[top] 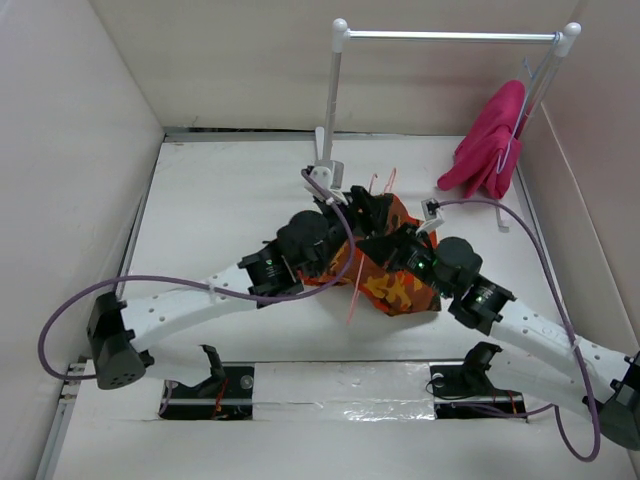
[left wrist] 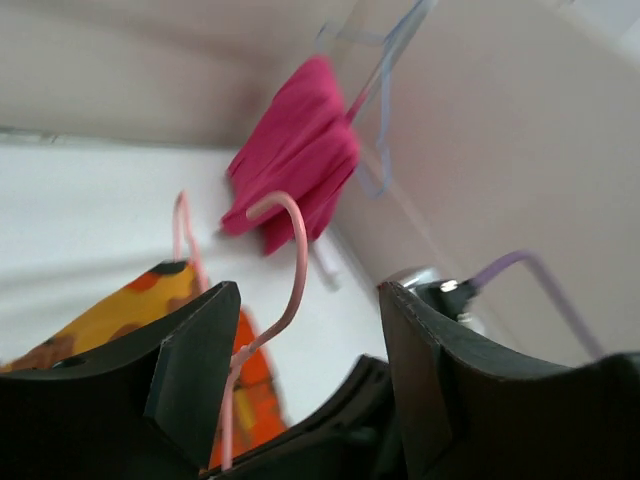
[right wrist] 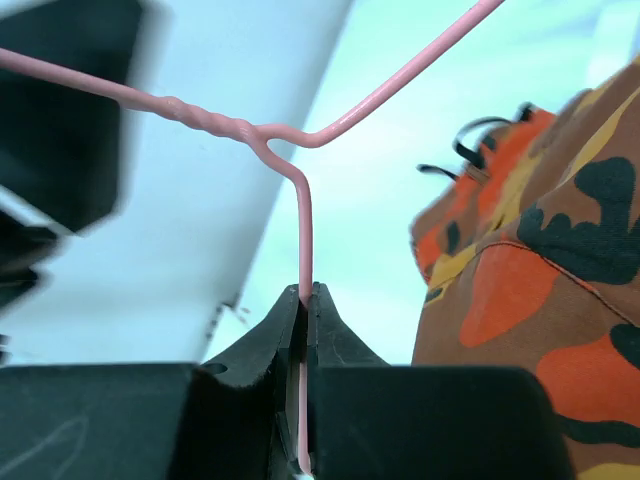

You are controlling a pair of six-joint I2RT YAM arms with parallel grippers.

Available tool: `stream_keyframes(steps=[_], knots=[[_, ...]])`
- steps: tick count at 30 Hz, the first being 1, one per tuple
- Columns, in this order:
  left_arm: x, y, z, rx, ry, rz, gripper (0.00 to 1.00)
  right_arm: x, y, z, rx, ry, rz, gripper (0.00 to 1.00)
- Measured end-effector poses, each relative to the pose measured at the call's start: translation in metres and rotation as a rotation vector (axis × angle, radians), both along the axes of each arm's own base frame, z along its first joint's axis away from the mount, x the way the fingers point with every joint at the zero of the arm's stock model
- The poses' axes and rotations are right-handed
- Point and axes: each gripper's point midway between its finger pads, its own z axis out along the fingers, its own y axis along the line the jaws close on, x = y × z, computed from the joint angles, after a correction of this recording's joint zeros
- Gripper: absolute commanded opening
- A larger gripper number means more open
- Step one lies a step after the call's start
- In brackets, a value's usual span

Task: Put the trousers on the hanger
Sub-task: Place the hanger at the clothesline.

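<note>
**Hanger (right wrist: 303, 215) clamped in right tool (right wrist: 308, 292), left tool (left wrist: 308, 288) apart**

Starting at the left, my left arm reaches from the near left corner to the middle of the surface (top: 215, 195). In its wrist view the two dark fingers (left wrist: 195, 365) stand wide apart. The hook of the pink wire hanger rises between them, closer to the left finger. I cannot tell if the wire touches that finger.

In the middle, the trousers (top: 400, 290) lie as a bunched heap of orange, yellow and black camouflage cloth, under and between the two tools. In the top view one straight pink wire of the hanger runs down across the middle of this heap toward the near side. I cannot tell if any cloth is already over the wire.

The right arm comes from the near right corner. In its wrist view the tool is pressed together on the hanger wire, just below the twisted neck, and the wire stands straight up from the fingertips. The trousers are at the right of the wire there.

At the far right, a magenta garment (top: 488, 150) hangs under the right end of the white rail (top: 450, 36).
</note>
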Motion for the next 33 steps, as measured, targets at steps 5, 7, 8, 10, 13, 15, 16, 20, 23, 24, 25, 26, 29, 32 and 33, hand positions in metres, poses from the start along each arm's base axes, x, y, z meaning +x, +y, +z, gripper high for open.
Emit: stream_keyframes(steps=[5, 7, 8, 10, 13, 15, 16, 20, 23, 24, 25, 26, 29, 32, 33], knots=[[-0.007, 0.040, 0.084, -0.167, -0.106, -0.001, 0.62, 0.016, -0.001, 0.038, 0.092, 0.008, 0.009, 0.00], [-0.008, 0.062, 0.107, -0.218, -0.141, 0.021, 0.62, 0.023, -0.001, 0.054, 0.121, 0.006, 0.014, 0.00], [-0.008, 0.074, 0.115, -0.238, -0.155, 0.034, 0.62, 0.027, -0.001, 0.061, 0.133, 0.005, 0.019, 0.00], [-0.011, 0.096, 0.128, -0.278, -0.182, 0.058, 0.62, 0.035, -0.002, 0.074, 0.155, 0.002, 0.025, 0.00], [-0.018, 0.124, 0.129, -0.315, -0.199, 0.083, 0.61, 0.049, -0.009, 0.090, 0.176, -0.002, 0.015, 0.00], [-0.021, 0.133, 0.115, -0.316, -0.189, 0.091, 0.57, 0.062, -0.016, 0.101, 0.180, -0.005, 0.004, 0.00], [-0.022, 0.135, 0.104, -0.311, -0.177, 0.090, 0.54, 0.069, -0.019, 0.105, 0.178, -0.004, -0.005, 0.00], [-0.017, 0.130, 0.045, -0.240, -0.106, 0.100, 0.54, 0.108, -0.033, 0.129, 0.155, -0.013, -0.037, 0.00], [-0.011, 0.124, -0.012, -0.149, -0.032, 0.109, 0.53, 0.137, -0.045, 0.144, 0.112, -0.025, -0.074, 0.00], [-0.010, 0.123, -0.024, -0.127, -0.018, 0.110, 0.53, 0.147, -0.049, 0.148, 0.098, -0.030, -0.085, 0.00], [-0.010, 0.123, -0.057, -0.072, 0.021, 0.111, 0.53, 0.158, -0.054, 0.153, 0.086, -0.038, -0.097, 0.00], [-0.011, 0.124, -0.078, -0.035, 0.045, 0.112, 0.53, 0.168, -0.059, 0.156, 0.076, -0.045, -0.107, 0.00], [-0.014, 0.130, -0.116, 0.030, 0.087, 0.122, 0.53, 0.202, -0.074, 0.161, 0.044, -0.048, -0.134, 0.00], [-0.016, 0.137, -0.132, 0.048, 0.097, 0.137, 0.53, 0.238, -0.084, 0.157, 0.016, -0.025, -0.147, 0.00], [-0.016, 0.139, -0.134, 0.048, 0.095, 0.143, 0.53, 0.248, -0.086, 0.154, 0.008, -0.016, -0.147, 0.00]])
